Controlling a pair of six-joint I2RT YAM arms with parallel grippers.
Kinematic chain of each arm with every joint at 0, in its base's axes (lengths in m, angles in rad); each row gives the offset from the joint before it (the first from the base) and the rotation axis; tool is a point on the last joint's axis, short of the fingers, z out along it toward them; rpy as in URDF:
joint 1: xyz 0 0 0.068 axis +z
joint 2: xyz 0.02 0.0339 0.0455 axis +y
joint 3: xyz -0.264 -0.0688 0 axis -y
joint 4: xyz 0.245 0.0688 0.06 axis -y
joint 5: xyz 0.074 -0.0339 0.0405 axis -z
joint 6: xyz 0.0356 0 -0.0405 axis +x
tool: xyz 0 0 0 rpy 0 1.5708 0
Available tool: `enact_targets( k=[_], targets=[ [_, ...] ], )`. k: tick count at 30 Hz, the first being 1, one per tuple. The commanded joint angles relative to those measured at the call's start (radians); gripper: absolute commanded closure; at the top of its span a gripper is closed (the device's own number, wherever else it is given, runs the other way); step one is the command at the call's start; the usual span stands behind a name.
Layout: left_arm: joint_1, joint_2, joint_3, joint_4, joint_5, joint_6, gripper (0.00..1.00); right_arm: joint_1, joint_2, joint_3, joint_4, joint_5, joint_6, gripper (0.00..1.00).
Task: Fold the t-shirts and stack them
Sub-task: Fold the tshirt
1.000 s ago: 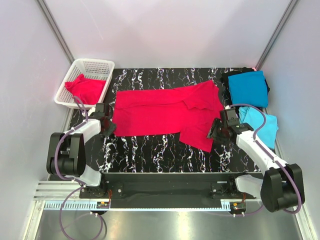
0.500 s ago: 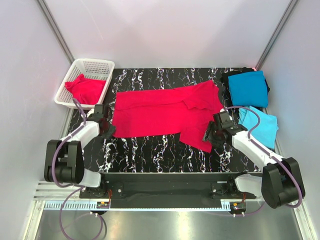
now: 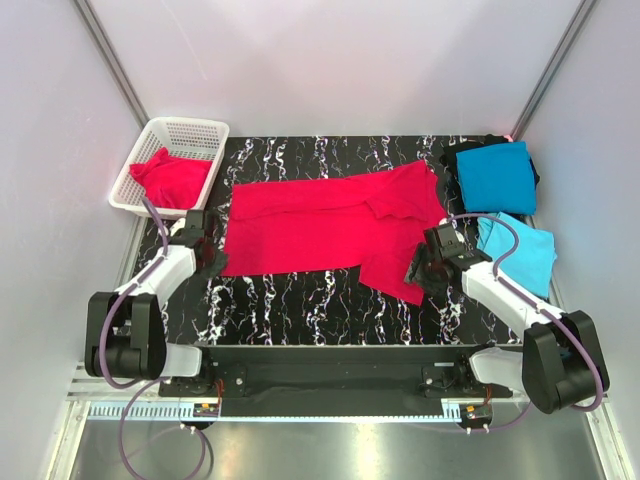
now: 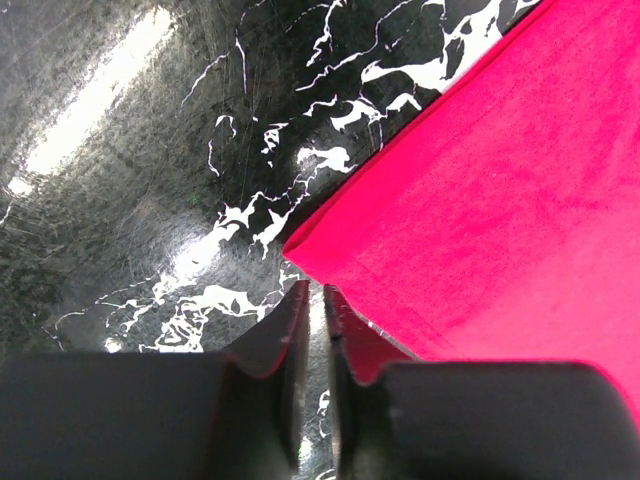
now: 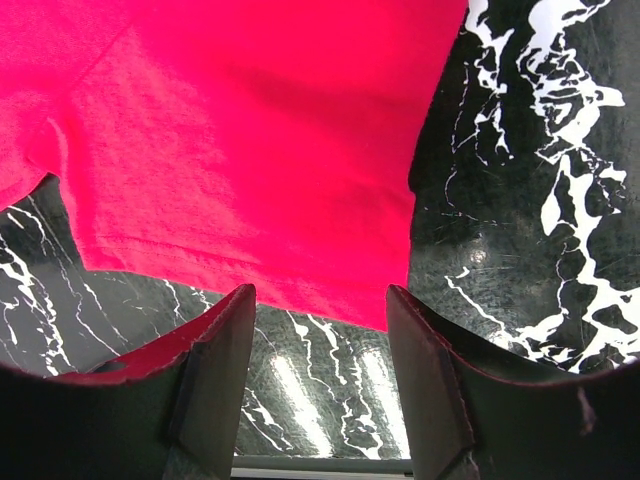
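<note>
Top external shows the big red t-shirt [image 3: 330, 225] lying flat across the middle of the bench [image 3: 300, 300], spread out so it can be folded. The left gripper [image 4: 312, 310] sits at its near left corner, jaws almost together. I cannot tell if cloth is pinched. The right gripper [image 5: 318, 295] is wide, one finger on each side of the near right hem, ready to grab. The teal t-shirt [image 3: 497, 178] and sky-blue t-shirt [image 3: 520, 250] lie by the right edge. Another red t-shirt [image 3: 172, 177] sits in the basket [image 3: 185, 128] beside the far left corner.
</note>
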Motion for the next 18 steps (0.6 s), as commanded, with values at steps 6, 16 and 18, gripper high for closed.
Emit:
enact_targets(
  k=[6, 16, 18],
  targets=[
    [0.001, 0.058, 0.016, 0.019, -0.015, 0.011, 1.00, 0.019, 0.012, -0.003, -0.026, 0.077, 0.050, 0.37],
    [0.001, 0.063, 0.013, 0.028, -0.012, 0.018, 0.96, 0.038, 0.004, -0.045, -0.044, 0.092, 0.098, 0.38],
    [0.001, 0.063, 0.010, 0.027, -0.018, 0.017, 0.82, 0.039, -0.002, -0.043, -0.046, 0.092, 0.102, 0.38]
  ],
)
